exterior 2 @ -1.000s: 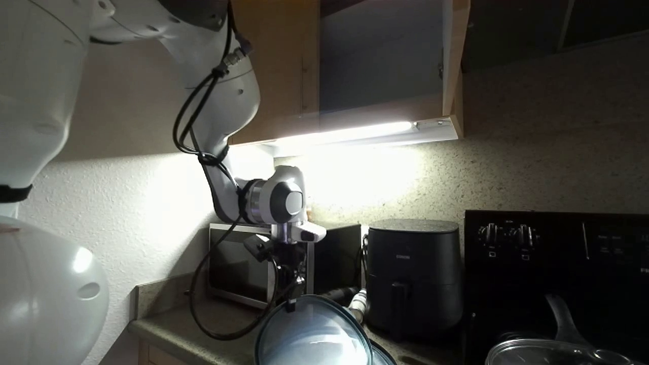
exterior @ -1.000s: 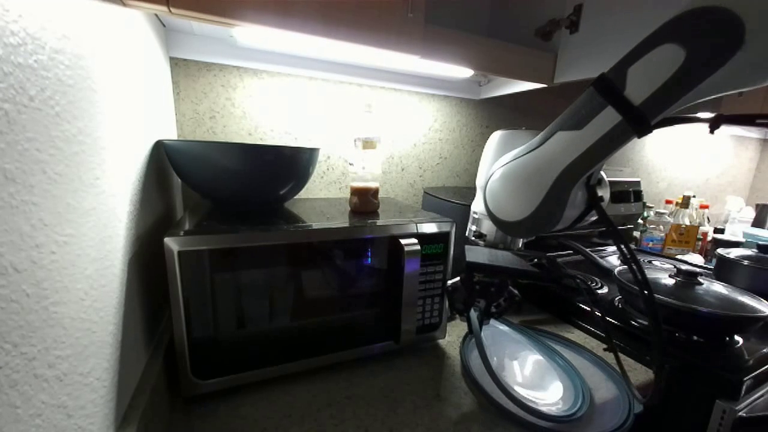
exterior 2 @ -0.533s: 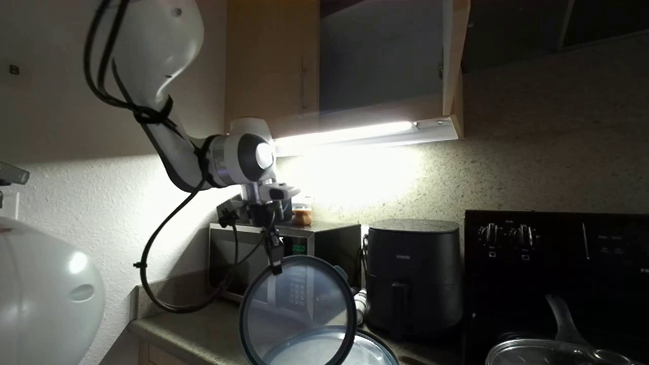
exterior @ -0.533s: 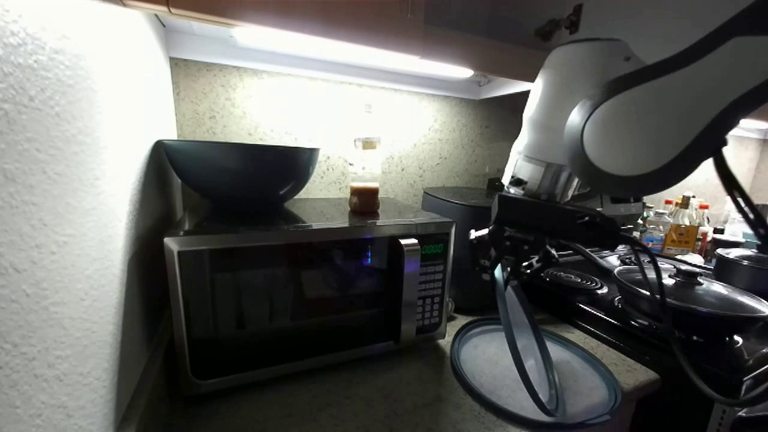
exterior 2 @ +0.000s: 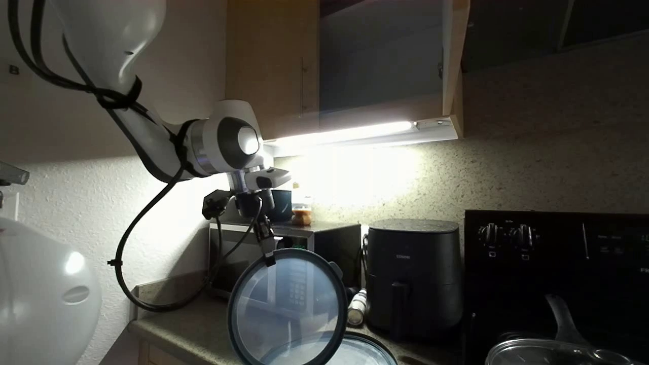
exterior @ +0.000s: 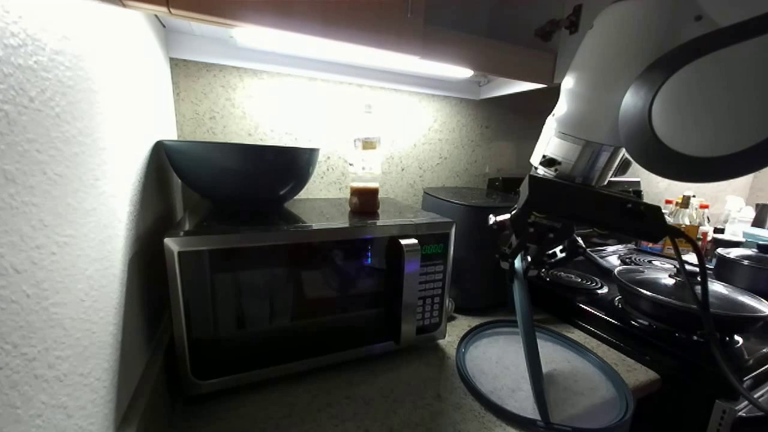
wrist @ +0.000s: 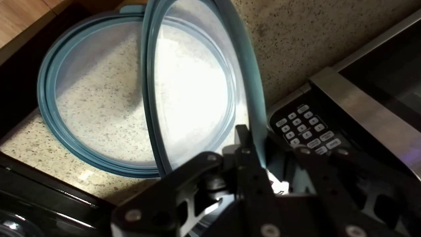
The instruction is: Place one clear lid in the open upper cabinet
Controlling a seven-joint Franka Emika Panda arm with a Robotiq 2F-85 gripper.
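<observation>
My gripper [exterior: 517,264] is shut on the rim of a clear lid [exterior: 529,342]. The held lid hangs down almost upright, edge-on in that exterior view, and shows as a full disc [exterior 2: 289,304] below the fingertips [exterior 2: 269,257] in an exterior view. In the wrist view the held lid [wrist: 251,75] runs up from between the fingers [wrist: 255,136]. Another clear lid [wrist: 98,108] lies flat on the counter under it [exterior: 579,375]. I cannot tell whether the held lid's lower rim touches it. The open upper cabinet [exterior 2: 380,61] is above and beyond the gripper.
The cabinet door [exterior 2: 455,56] stands swung open at the right. A microwave [exterior: 300,300] bears a dark bowl [exterior: 240,171] and a jar [exterior: 364,197]. A black air fryer [exterior 2: 413,284] stands beside it. The stove holds a lidded pan [exterior: 690,294].
The gripper has risen and moved away from the microwave, lifting the held lid from a slanted pose over the lower lid to nearly upright. The lower lid stays on the counter.
</observation>
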